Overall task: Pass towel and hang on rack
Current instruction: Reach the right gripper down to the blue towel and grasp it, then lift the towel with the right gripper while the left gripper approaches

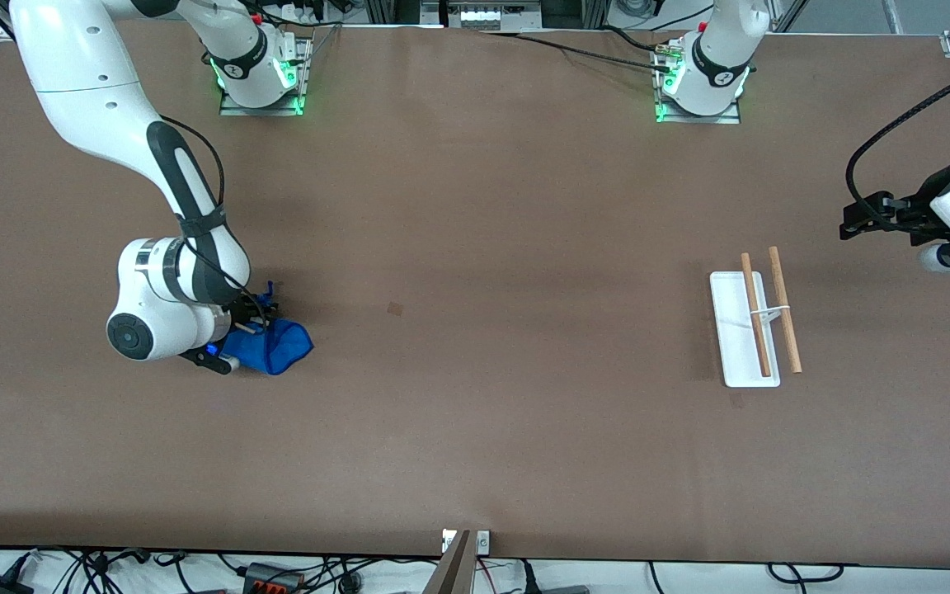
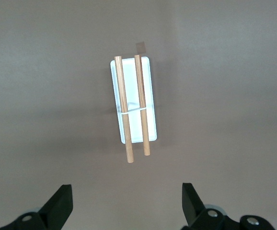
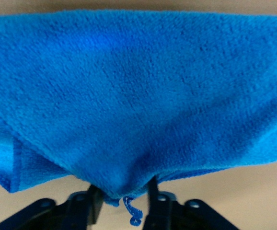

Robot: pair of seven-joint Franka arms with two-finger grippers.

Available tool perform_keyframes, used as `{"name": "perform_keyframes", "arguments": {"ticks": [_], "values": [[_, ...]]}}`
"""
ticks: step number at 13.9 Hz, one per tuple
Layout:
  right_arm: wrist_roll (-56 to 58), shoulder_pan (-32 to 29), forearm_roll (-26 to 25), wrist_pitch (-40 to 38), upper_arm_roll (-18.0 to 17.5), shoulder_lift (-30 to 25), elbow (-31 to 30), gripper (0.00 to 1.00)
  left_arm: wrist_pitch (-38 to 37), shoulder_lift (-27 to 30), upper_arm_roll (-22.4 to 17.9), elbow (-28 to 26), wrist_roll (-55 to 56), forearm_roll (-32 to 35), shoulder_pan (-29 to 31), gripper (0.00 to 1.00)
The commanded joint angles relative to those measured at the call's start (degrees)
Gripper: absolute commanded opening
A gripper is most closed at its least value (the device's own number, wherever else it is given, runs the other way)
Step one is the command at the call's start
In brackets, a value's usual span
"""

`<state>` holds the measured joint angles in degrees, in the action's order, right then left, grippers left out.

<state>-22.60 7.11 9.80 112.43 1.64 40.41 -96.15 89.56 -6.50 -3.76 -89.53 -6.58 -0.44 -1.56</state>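
Note:
The blue towel (image 1: 279, 346) lies bunched on the table toward the right arm's end. My right gripper (image 1: 254, 325) is low at the towel's edge, and its fingers are closing around a fold of it. In the right wrist view the towel (image 3: 138, 96) fills the frame and its edge is bunched between the gripper's (image 3: 123, 194) fingers. The rack (image 1: 736, 351), a white base with two wooden rods (image 1: 785, 310), stands toward the left arm's end. My left gripper (image 1: 854, 223) is open and empty, up over the table beside the rack. The left wrist view shows the rack (image 2: 133, 129) ahead of the gripper (image 2: 127, 206).
A small dark mark (image 1: 395, 308) is on the brown table between the towel and the rack. The arm bases (image 1: 261, 74) stand along the table's edge farthest from the front camera. Cables run along the near edge.

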Motion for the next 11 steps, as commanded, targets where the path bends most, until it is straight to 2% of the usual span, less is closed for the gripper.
{"name": "perform_keyframes", "arguments": {"ticks": [1,4,8,11], "values": [[0.54,-0.43,0.57,-1.42,-0.14,-1.21,-0.70,0.02,-1.23,-0.10,0.33,0.58,-0.45,0.27,0.42,1.00],[0.98,-0.42,0.57,-3.96,-0.14,-1.22,3.33,0.00,-1.23,-0.18,0.33,0.58,-0.45,0.18,0.42,1.00],[0.88,0.01,0.66,-17.66,-0.32,-1.22,16.32,0.00,-2.45,-0.18,0.33,0.58,-0.62,0.09,0.42,1.00],[0.89,0.01,0.57,-24.78,-3.56,-1.30,24.84,0.00,-3.25,-0.62,0.33,0.58,-0.63,0.09,0.42,1.00]]}}
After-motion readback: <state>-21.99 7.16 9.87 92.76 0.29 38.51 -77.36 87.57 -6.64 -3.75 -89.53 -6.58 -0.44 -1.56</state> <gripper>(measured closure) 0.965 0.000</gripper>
